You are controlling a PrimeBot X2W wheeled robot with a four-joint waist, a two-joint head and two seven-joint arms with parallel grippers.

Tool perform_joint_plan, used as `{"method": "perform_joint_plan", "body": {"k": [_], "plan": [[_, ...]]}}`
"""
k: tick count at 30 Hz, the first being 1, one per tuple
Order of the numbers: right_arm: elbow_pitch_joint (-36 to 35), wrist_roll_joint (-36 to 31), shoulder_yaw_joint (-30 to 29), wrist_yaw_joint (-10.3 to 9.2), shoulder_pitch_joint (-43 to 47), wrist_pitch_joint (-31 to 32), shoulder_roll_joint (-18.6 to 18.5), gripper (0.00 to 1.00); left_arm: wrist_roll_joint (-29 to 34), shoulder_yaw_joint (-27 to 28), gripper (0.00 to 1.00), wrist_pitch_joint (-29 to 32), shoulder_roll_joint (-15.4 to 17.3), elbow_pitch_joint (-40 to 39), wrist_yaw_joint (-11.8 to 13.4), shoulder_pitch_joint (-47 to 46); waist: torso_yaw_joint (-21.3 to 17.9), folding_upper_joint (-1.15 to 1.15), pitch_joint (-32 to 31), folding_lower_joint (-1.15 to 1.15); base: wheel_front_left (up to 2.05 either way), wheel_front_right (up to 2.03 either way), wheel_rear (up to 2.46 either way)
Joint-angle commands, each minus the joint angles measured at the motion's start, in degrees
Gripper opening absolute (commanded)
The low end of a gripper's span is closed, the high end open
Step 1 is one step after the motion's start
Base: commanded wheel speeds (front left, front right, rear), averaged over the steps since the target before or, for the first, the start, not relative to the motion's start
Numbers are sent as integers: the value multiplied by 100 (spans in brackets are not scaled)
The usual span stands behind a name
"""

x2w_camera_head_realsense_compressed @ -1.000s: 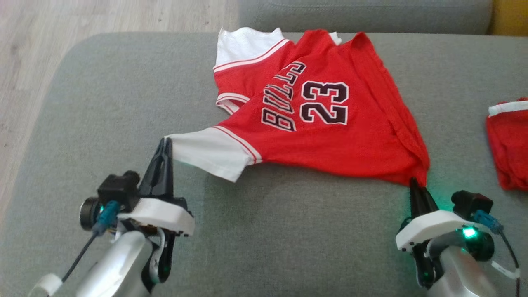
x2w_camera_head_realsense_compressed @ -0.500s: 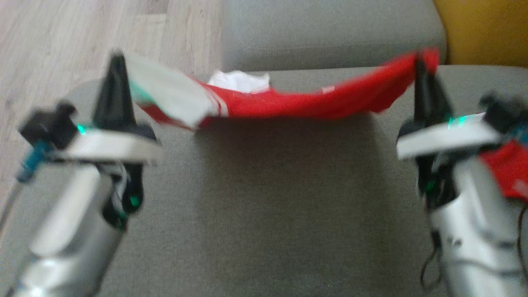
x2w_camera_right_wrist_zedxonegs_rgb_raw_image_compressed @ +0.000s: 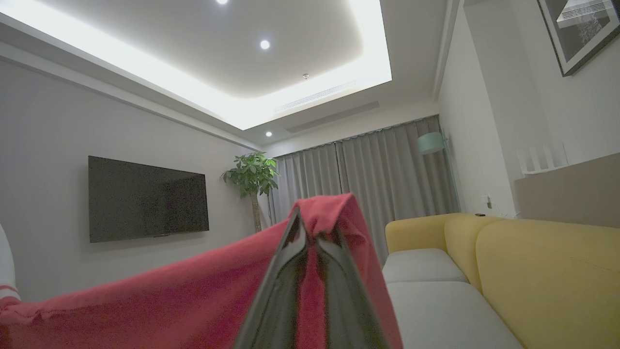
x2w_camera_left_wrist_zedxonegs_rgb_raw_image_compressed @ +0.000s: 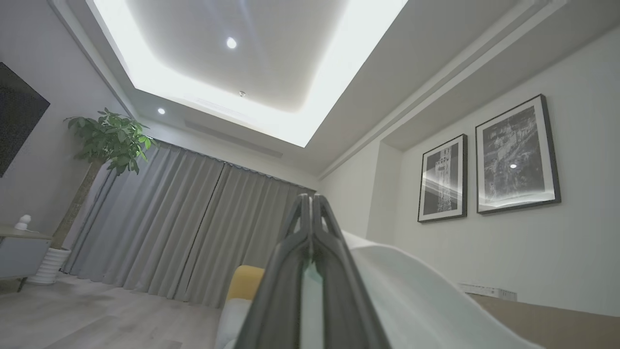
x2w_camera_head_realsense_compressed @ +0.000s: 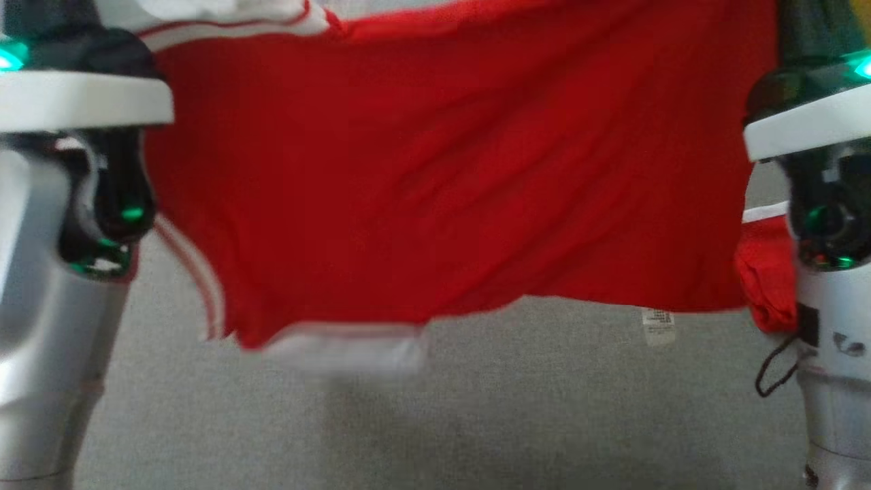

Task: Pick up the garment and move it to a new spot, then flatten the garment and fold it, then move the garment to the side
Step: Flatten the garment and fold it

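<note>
You have the grey sofa seat (x2w_camera_head_realsense_compressed: 476, 422) lying beneath everything. Above it the garment (x2w_camera_head_realsense_compressed: 442, 204), a red jersey with white striped trim, hangs spread like a curtain between your two arms, and its lower edge looks clear of the seat. Your left claw (x2w_camera_left_wrist_zedxonegs_rgb_raw_image_compressed: 310, 198) is pinched tight on the garment's white sleeve. Your right claw (x2w_camera_right_wrist_zedxonegs_rgb_raw_image_compressed: 302, 228) is clamped on a red corner that folds over its tips. A second red piece (x2w_camera_head_realsense_compressed: 765, 286) lies on the seat beside your right arm. A small white label (x2w_camera_head_realsense_compressed: 658, 325) dangles below the garment's hem.
</note>
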Motion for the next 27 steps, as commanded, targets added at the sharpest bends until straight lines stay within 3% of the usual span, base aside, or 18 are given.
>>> {"method": "perform_joint_plan", "body": {"k": [1,10,14,20,23,27], "plan": [[-420,55,35,39,-94,207,-9,0,-13,329,0,84,289,-280,61,-384,-3,0,38,0,0,0,0],[-1207,-66,28,39,405,836,52,0,-125,325,0,425,436,-504,152,-325,-120,0,400,0,0,0,0],[-1034,-98,86,39,153,1016,113,0,-107,292,0,627,621,-81,48,-532,-272,0,921,0,0,0,0],[585,-200,470,39,-1433,829,88,0,180,243,0,559,819,1563,-382,-1777,-506,0,1883,0,0,0,0],[1680,-540,1039,39,-2515,315,-65,0,383,181,0,425,768,2494,-574,-2764,-554,0,2290,0,0,0,0],[3124,-806,1132,39,-3826,-683,80,0,666,138,0,-108,552,3558,-741,-4032,-502,0,2570,0,0,0,0]]}}
